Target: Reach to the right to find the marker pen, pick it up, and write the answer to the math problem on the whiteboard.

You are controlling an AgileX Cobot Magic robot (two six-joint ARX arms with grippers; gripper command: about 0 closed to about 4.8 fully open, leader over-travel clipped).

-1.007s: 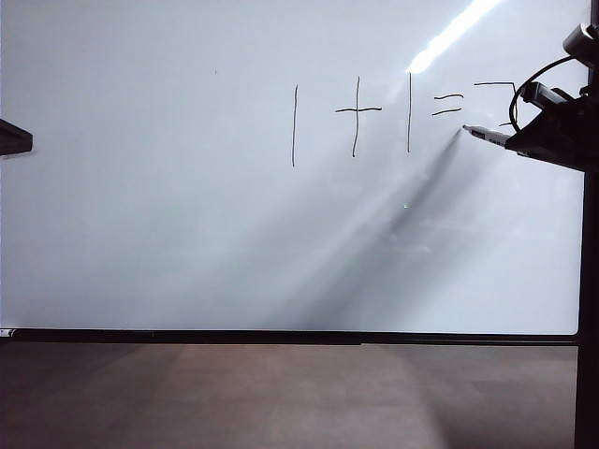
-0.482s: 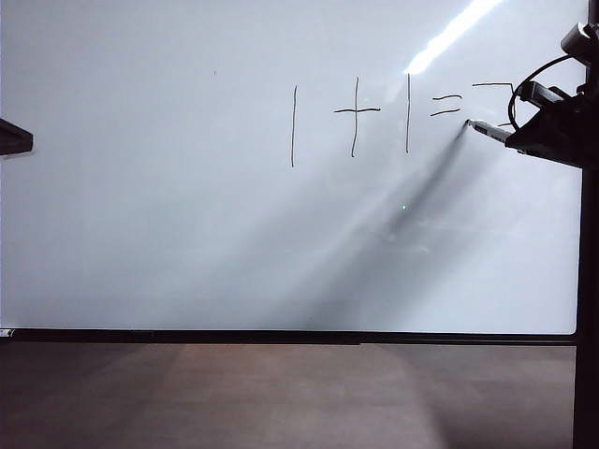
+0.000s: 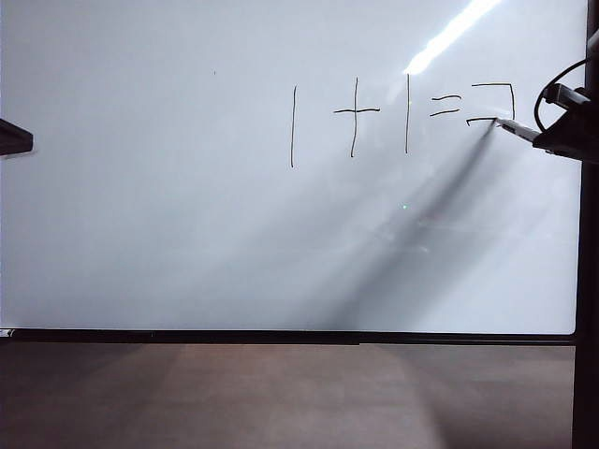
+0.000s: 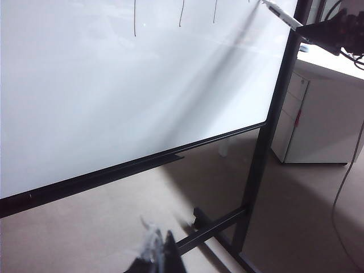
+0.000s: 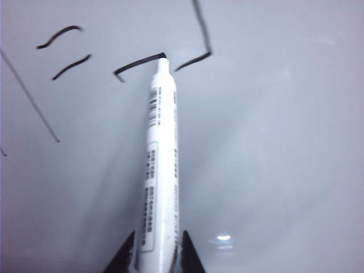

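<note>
Your right gripper (image 5: 153,253) is clamped on the marker pen (image 5: 159,165), its 2 dark fingers pinching the barrel's rear end, with the tip pressed to the whiteboard (image 3: 187,234); in the exterior view that gripper (image 3: 552,138) sits at the board's right edge, just right of the math problem (image 3: 374,117), and the pen (image 3: 517,129) slants up-left toward the strokes; what has changed over the last second is that the pen has swept rightward along the board, laying down a short middle stroke beneath the top bar and right side of the answer (image 3: 493,103), a stroke that was absent a second ago; so the 2 is judged roughly half drawn, with the lower-left downstroke and the base bar left to do, and you will want steady contact as the tip turns the corner; your left gripper (image 4: 159,253) is off to the left, only a little lower than the right one, far from the math problem, and whether its fingers are apart or together you cannot tell from this view.
</note>
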